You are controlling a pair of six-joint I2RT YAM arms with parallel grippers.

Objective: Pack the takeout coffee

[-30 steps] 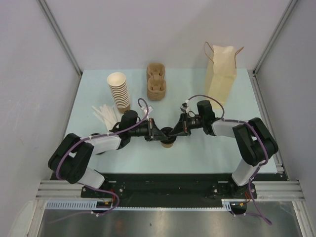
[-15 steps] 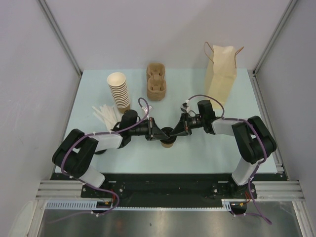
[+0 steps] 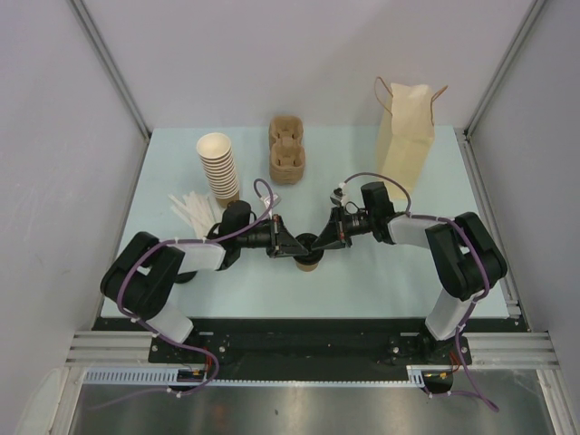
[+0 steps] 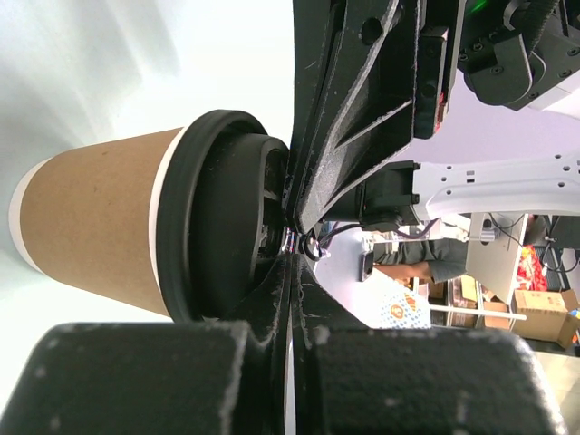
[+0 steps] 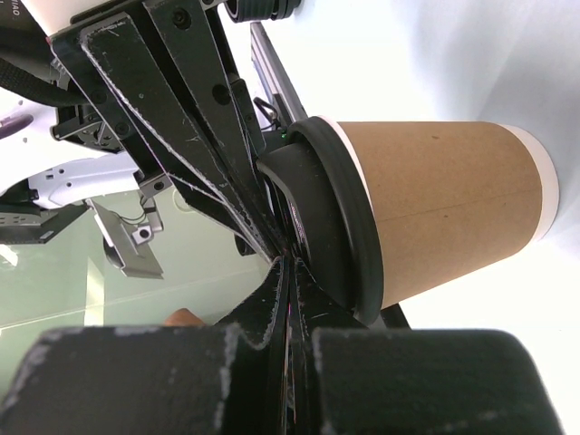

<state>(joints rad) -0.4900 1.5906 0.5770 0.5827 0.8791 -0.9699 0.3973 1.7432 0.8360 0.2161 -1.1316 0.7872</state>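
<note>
Change: since a second ago the left arm's near elbow has swung in toward the middle of the counter (image 3: 381, 281). Both hands and the cup have kept their places.
Left hand (image 3: 288, 243): it reaches the cup from nine o'clock. In its own wrist view the fingers (image 4: 263, 299) are pressed together with only a hairline seam between them, and their tips are against the top of the lid (image 4: 217, 217).
Right hand (image 3: 324, 241): it reaches in from three o'clock. Its fingers are likewise closed flat on each other, tips at the lid top, nose to nose with the left hand.
Takeout coffee (image 3: 309, 262): a brown paper cup with a black lid, standing upright on the counter a little toward six o'clock of centre, directly under the two meeting hands.
Stack of cups (image 3: 219, 168): lidless, at ten o'clock of the coffee, well apart from it.
White sticks (image 3: 192, 210): a loose fan lying just beside the stack's foot, at its seven o'clock.
Cup carrier (image 3: 286, 149): brown pulp, at twelve o'clock of the coffee, toward the far edge.
Paper bag (image 3: 405, 136): upright with its handles up, at two o'clock near the far right corner.
</note>
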